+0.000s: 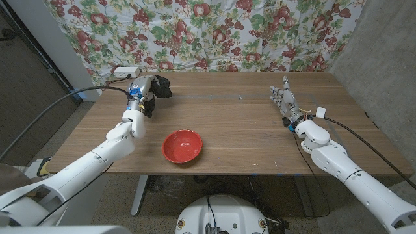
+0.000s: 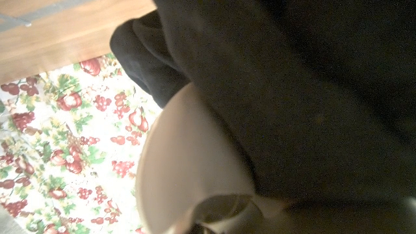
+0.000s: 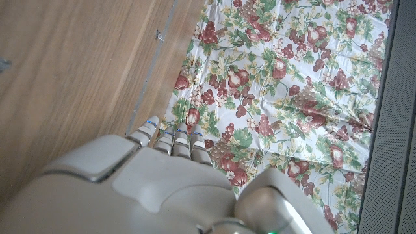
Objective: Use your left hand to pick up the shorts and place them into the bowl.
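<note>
Left hand (image 1: 138,91) grips the black shorts (image 1: 158,86), soft cloth bunched in its fingers at the far left of the smooth wooden worktop (image 1: 247,130). The round, glossy red bowl (image 1: 182,145) sits nearer the front edge, well apart. Right hand (image 1: 284,99) is raised above the worktop, fingers straight and close together, holding nothing.

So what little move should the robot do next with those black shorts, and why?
Probably carry them toward the red bowl. The left robot hand already grips the black shorts at the table's far left, and the bowl sits empty nearer the front edge, so they need moving over it before letting go.
</note>
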Controlling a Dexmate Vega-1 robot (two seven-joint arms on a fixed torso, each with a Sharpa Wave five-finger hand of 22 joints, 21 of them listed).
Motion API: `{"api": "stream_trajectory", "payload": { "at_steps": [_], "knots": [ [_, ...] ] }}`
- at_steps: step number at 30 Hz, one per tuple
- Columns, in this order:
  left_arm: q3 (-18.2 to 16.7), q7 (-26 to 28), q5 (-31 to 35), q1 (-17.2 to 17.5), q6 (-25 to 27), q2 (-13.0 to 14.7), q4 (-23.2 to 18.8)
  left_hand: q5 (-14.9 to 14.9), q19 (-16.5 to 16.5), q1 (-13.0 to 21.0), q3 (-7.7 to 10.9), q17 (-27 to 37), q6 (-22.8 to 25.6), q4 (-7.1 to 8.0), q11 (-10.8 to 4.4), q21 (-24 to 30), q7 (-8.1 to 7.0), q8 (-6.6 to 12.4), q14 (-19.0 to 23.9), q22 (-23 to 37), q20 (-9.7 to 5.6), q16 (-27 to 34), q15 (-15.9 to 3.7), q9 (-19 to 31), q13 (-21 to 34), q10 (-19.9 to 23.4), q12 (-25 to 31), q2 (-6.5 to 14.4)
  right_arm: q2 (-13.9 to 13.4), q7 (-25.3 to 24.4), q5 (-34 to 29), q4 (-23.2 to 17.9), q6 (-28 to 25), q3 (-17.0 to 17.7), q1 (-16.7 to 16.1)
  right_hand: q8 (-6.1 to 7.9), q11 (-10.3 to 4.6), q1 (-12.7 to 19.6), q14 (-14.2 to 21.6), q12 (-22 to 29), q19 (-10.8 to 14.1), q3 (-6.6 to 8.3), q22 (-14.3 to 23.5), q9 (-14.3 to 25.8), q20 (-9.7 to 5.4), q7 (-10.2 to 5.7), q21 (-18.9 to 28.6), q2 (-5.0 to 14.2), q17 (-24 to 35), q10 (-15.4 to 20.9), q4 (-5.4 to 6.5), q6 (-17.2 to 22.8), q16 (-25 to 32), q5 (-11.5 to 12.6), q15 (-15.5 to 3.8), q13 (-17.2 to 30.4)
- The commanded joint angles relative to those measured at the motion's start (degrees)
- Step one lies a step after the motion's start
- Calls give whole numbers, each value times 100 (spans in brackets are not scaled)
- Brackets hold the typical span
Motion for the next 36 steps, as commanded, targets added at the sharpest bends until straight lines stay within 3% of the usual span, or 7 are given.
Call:
{"api": "stream_trajectory", "payload": {
  "at_steps": [1,2,20,24,25,32,36],
  "knots": [
    [0,136,20,89,-146,61,-225,-17,136,28,912,2319,40,-736,11,1045,3,28,304,3574,-1265,1122,-910,21,119,38,27,21,25,-9,15,-8,44,4,-45,3,-13,-9,-31,-6,33,16,31,10,-9,7,-32,63,21,48,3,28,-6,18,-10,23],
    [-2,148,23,101,-142,61,-248,190,184,-220,1230,2300,16,-789,-3,923,-11,84,362,3691,-1169,1245,-988,-40,-203,-61,344,-58,18,-5,-8,-2,56,-3,-42,4,-14,-9,-32,-6,32,16,31,10,-10,8,-32,63,21,48,3,28,-7,18,-11,23],
    [33,286,85,200,-301,120,-602,-64,374,-56,998,1874,366,-778,30,799,-65,250,472,3721,-1226,1330,-953,-356,-376,108,571,-64,-17,9,49,1,138,71,-134,1,-22,-1,-35,-11,34,23,31,10,-11,9,-33,68,20,45,1,29,-7,18,-22,23],
    [38,324,91,264,-331,136,-727,-65,374,-55,997,1875,365,-778,29,798,-65,250,471,3720,-1227,1331,-952,-356,-375,108,571,-64,-14,10,49,17,175,84,-144,1,-16,1,-32,-11,35,25,31,10,-13,12,-33,70,19,46,0,30,-5,17,-25,23],
    [46,321,107,271,-326,144,-756,118,446,-167,1211,1890,372,-725,12,723,-56,233,508,3606,-1187,1360,-1011,-374,-367,107,580,-208,-14,9,53,18,174,87,-144,1,-11,2,-33,-12,35,26,31,10,-11,12,-33,71,19,44,-1,29,-6,17,-22,23],
    [145,280,198,178,-517,226,-800,30,398,-83,1088,1878,364,-738,13,836,-75,243,490,3684,-1240,1365,-958,-366,-378,112,560,-135,-1,62,66,85,162,67,-91,1,-21,6,-32,-11,36,30,30,10,-10,14,-33,73,19,47,-2,31,-5,17,-24,23],
    [149,308,209,198,-570,260,-882,323,397,-62,1203,1914,385,-652,26,1031,-73,214,536,3529,-1231,1413,-932,-343,-376,84,604,-281,29,103,61,147,211,56,-45,0,-10,8,-32,-11,34,32,30,10,-11,12,-34,74,19,49,-3,31,-5,17,-25,23]
  ]
}}
